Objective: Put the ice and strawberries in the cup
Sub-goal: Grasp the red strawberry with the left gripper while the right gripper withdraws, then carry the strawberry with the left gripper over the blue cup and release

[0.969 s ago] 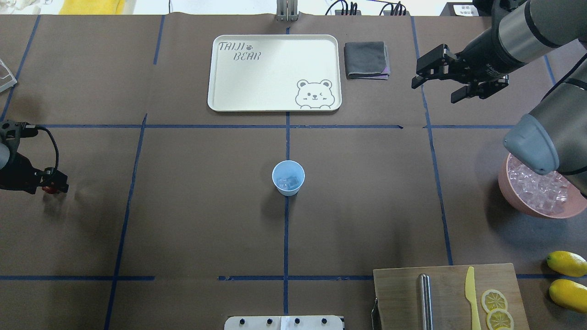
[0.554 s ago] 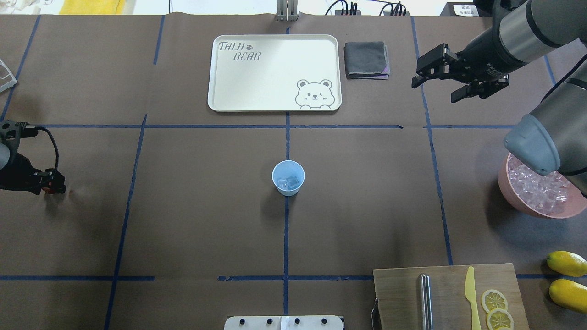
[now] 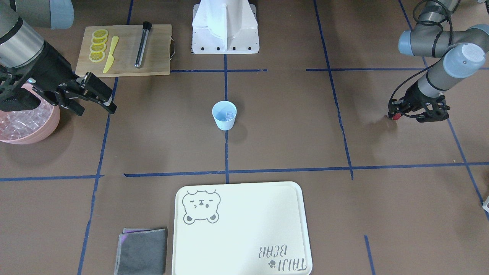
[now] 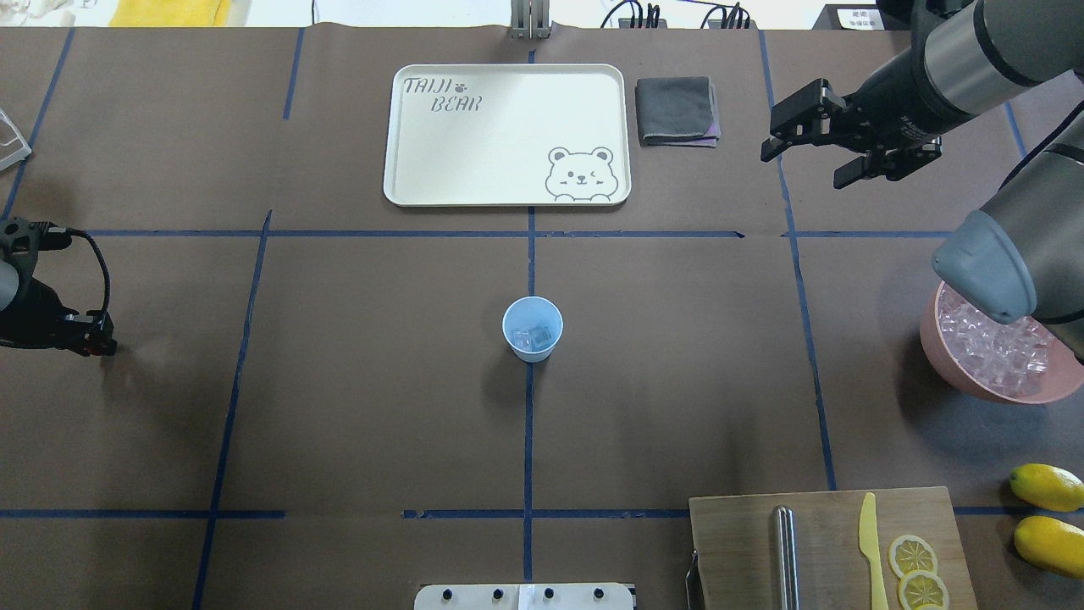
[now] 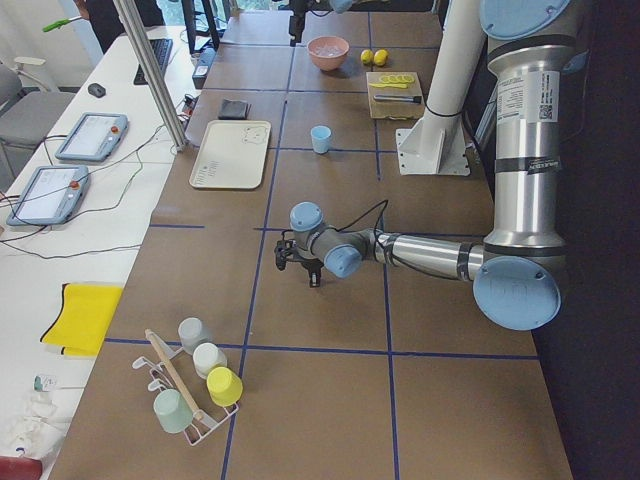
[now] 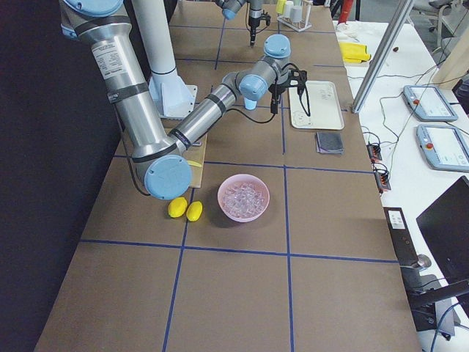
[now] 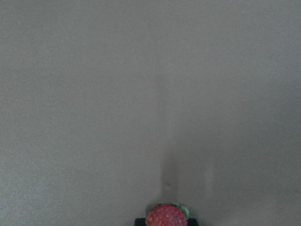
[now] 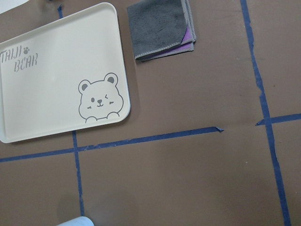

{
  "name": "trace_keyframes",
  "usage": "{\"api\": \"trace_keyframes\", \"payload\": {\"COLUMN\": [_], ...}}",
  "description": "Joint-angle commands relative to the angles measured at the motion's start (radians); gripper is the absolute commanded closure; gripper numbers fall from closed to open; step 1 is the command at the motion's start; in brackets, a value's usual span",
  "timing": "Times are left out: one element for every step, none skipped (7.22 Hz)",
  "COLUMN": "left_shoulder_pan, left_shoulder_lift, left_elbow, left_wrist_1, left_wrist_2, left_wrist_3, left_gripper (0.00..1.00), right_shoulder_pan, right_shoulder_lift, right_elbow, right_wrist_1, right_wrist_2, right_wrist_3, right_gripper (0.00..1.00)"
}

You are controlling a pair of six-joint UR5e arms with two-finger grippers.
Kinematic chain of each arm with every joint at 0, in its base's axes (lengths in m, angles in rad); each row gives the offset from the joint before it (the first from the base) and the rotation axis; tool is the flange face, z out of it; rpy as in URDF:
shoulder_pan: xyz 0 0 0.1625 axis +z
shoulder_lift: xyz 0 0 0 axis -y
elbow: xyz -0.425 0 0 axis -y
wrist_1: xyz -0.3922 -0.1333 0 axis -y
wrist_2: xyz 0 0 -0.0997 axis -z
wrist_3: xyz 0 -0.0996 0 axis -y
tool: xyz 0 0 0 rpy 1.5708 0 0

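Progress: roughly halfway, by my read. Ice (image 4: 533, 338) is in the cup (image 4: 506, 330) already, a couple of clear cubes at the bottom. Cup stands upright at the centre of the table (image 4: 381, 381), on the blue tape line. Strawberry (image 3: 396, 116) not in yet: it's out toward the table's left end, well apart from the cup, pinched in the left gripper (image 3: 397, 114), jaws closed on it. Left wrist cam shows the berry, red w/ green cap, right at the jaw tips, bare table ahead. Left to do: carry berry over to the cup & drop it in. Maybe more ice too, can't say.

Pose: left arm stretched out low, gripper close to the table; can't tell if the berry touches the surface. Right gripper (image 4: 799, 171) hangs over the far right part of the table, near the grey cloth (image 4: 677, 110), jaws wide apart & empty, angled toward the tray (image 4: 406, 169). Pink bowl (image 4: 942, 366) w/ spare ice sits below the right arm's elbow.
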Motion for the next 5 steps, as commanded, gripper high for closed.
{"api": "trace_keyframes", "payload": {"left_shoulder_pan": [-0.003,0.003,0.046,0.112,0.172], "left_shoulder_lift": [-0.07,-0.189,-0.324,-0.46,-0.565], "left_elbow": [-0.111,-0.147,-0.17,-0.164,-0.155], "left_wrist_1": [0.035,0.125,0.234,0.337,0.389], "left_wrist_2": [-0.008,-0.008,-0.007,0.0,0.015], "left_wrist_3": [-0.108,-0.209,-0.276,-0.34,-0.409], "left_gripper": [1.0,1.0,1.0,1.0,1.0], "right_shoulder_pan": [0.012,0.022,0.024,0.03,0.032], "right_shoulder_lift": [-0.005,-0.013,-0.016,-0.021,-0.027], "right_elbow": [0.005,0.005,0.005,0.005,0.008], "right_wrist_1": [0.0,0.003,0.003,0.005,0.006], "right_wrist_2": [0.004,0.006,0.006,0.006,0.006], "right_wrist_3": [-0.002,-0.002,-0.008,-0.015,-0.018], "right_gripper": [0.0,0.0,0.0,0.0,0.0]}}
